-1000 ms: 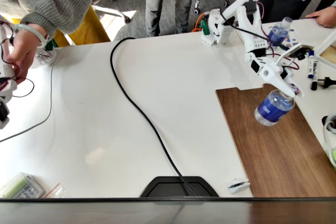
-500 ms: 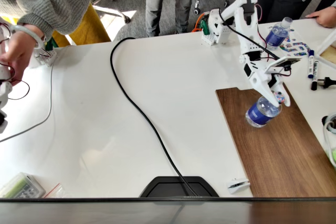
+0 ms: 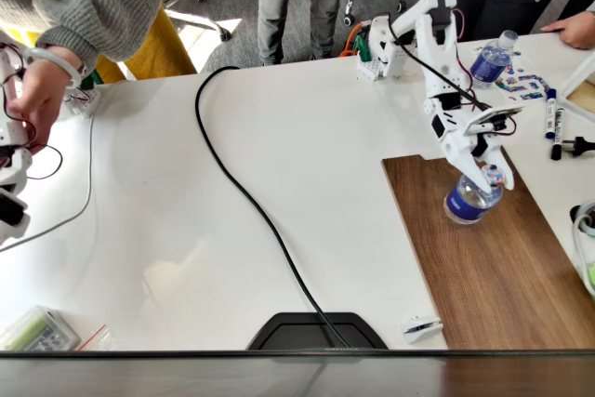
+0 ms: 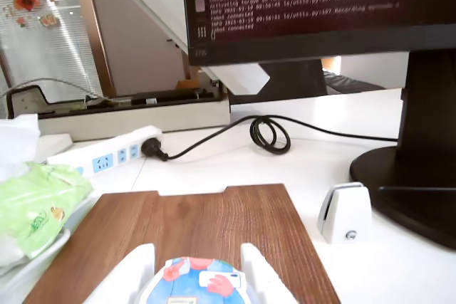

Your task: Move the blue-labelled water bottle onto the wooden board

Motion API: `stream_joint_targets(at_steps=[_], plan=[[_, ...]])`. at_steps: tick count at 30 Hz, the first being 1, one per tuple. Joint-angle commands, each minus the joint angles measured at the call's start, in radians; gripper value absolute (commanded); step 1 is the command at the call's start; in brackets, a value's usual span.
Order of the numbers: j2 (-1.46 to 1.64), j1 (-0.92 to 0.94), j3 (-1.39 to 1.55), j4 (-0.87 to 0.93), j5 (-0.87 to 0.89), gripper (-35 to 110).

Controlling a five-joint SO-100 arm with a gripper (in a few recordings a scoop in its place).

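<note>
Gripping the blue-labelled water bottle (image 3: 471, 198) near its top, the white gripper (image 3: 487, 174) is seen in the fixed view at the end of the white arm (image 3: 435, 39), whose base (image 3: 378, 48) is mounted at the table's far edge. The jaws are pinched on the bottle's neck; in the wrist view the two white fingers (image 4: 132, 274) are seen flanking the bottle's reddish-and-blue top (image 4: 197, 281). The bottle is positioned over the wooden board (image 3: 493, 267), near the board's upper edge in the fixed view; whether its base is resting on the wood cannot be told. A second bottle with a pale cap (image 3: 492, 57) is stood upright on the white table (image 3: 232, 258), well apart from the gripper. A black cable (image 3: 251, 202) is laid across the table toward a dark monitor base (image 3: 316, 332). In the wrist view, a white power strip (image 4: 107, 156) and a green packet (image 4: 39, 204) are seen beyond and beside the board.
</note>
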Motion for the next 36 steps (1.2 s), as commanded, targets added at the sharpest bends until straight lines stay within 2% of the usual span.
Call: stream_joint_targets(at_steps=[1,18,20,23,36], plan=[[0.028,-0.018,-0.015,-0.017,0.002,0],[-0.034,-0.021,-0.025,-0.017,-0.012,0],[-0.034,-0.02,-0.025,-0.017,-0.017,4],[-0.034,-0.018,-0.025,-0.014,-0.026,18],[-0.029,-0.021,-0.018,-0.005,-0.123,39]])
